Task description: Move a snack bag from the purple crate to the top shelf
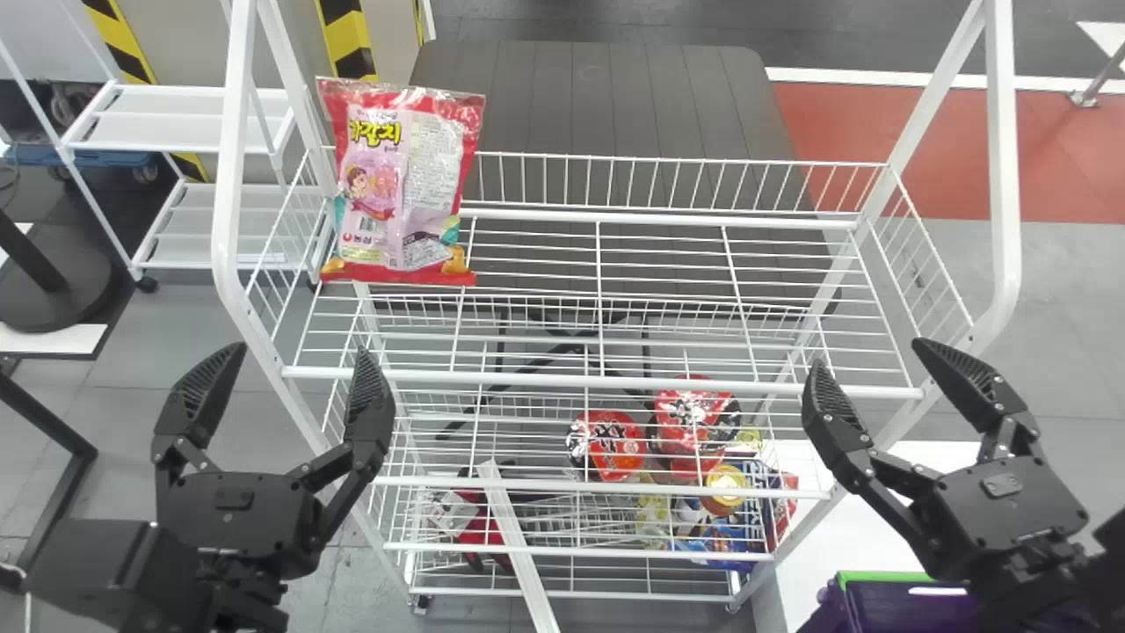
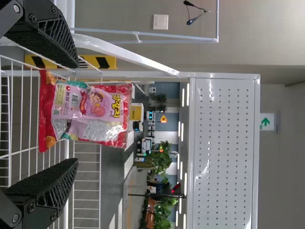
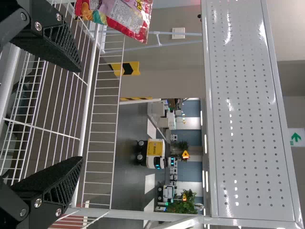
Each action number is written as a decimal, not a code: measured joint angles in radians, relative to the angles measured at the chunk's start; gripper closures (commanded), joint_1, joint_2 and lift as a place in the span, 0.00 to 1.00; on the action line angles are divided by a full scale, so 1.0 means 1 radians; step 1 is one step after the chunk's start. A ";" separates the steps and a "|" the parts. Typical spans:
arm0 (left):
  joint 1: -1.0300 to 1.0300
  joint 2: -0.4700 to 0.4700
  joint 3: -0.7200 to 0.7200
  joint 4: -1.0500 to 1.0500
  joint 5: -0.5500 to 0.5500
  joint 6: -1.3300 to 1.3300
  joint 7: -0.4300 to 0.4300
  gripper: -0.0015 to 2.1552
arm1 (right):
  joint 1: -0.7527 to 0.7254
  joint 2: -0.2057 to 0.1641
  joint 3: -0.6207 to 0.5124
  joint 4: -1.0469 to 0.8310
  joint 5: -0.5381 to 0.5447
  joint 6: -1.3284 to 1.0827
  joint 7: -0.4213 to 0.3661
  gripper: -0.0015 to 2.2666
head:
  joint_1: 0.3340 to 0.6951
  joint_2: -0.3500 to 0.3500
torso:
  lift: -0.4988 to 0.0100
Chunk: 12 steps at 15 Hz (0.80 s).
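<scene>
My left fingers [image 1: 369, 396] and right fingers [image 1: 831, 400] are wide, maybe because the bag [image 1: 400, 189] sits on the shelf [image 1: 527, 379] at eleven o'clock.

Just right of the wire rack [image 1: 527, 380], the purple crate [image 1: 851, 608] slips past the bottom edge and behind the right arm [image 1: 1033, 589]; I can't make out its contents. The rack's wires half-hide the lower packages [image 1: 611, 447].

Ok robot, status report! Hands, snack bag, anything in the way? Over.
Left hand, right hand: open, empty. Snack bag: upright on top shelf, left end. Nothing between left hand and bag.
</scene>
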 measured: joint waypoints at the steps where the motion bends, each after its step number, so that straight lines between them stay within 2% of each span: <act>1: 0.000 0.000 0.000 0.000 0.000 0.000 0.001 0.06 | 0.000 0.000 0.000 0.000 0.000 0.000 0.000 0.08 | 1.00 0.47 | 0.98; 12: 0.002 0.002 0.000 -0.003 0.000 0.000 0.008 0.06 | 0.000 -0.004 0.000 0.000 0.000 -0.003 0.003 0.08 | 1.00 0.47 | 0.98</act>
